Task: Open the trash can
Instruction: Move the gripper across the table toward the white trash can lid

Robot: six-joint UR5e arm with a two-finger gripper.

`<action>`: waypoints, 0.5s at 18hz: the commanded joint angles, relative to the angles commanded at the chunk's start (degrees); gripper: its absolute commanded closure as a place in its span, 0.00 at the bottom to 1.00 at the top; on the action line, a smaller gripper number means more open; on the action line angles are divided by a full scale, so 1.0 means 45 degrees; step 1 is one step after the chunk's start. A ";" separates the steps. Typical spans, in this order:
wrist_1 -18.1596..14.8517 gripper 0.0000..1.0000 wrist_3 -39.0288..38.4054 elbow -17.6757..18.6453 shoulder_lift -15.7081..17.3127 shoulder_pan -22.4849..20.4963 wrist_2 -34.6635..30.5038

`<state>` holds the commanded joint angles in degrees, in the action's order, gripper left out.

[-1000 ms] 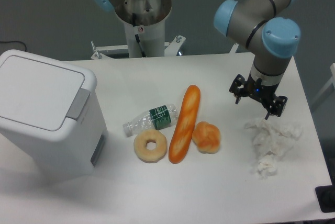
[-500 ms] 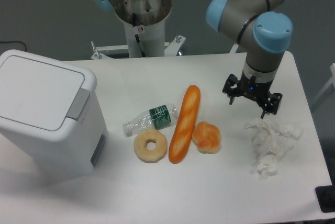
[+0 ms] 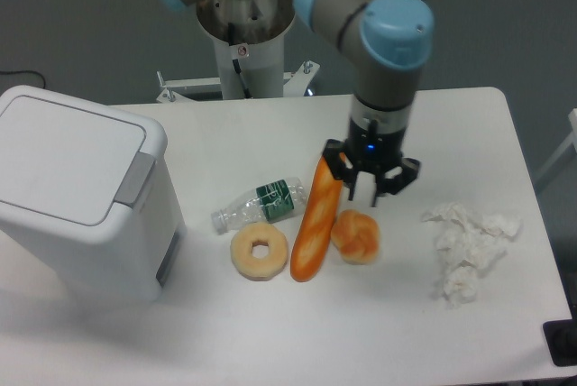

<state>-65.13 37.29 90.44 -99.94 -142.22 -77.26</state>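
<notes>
The large boxy white plastic trash can with rounded corners stands at the left end of the white surface, its flat hinged lid down and its grey push tab facing toward the food. The step in hand is judged to be the crossing toward the clear plastic bottle, since the pincer hangs well apart from the bin, over the gap between the long orange baguette and the round golden bread roll. A clean approach would be served by clearing the loaf with height, then coming down squarely on the crushed clear plastic bottle. The black fingers appear nearly closed and nothing is held; contact with the baguette cannot be ruled out from this angle.
</notes>
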 joint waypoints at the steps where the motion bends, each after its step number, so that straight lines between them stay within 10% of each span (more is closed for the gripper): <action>1: 0.0020 1.00 -0.0547 -0.0039 0.0137 0.0254 0.0157; 9: 0.0117 1.00 -0.2973 -0.0821 0.0138 0.1467 0.1524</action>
<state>-64.60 23.91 86.75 -99.32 -135.62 -70.41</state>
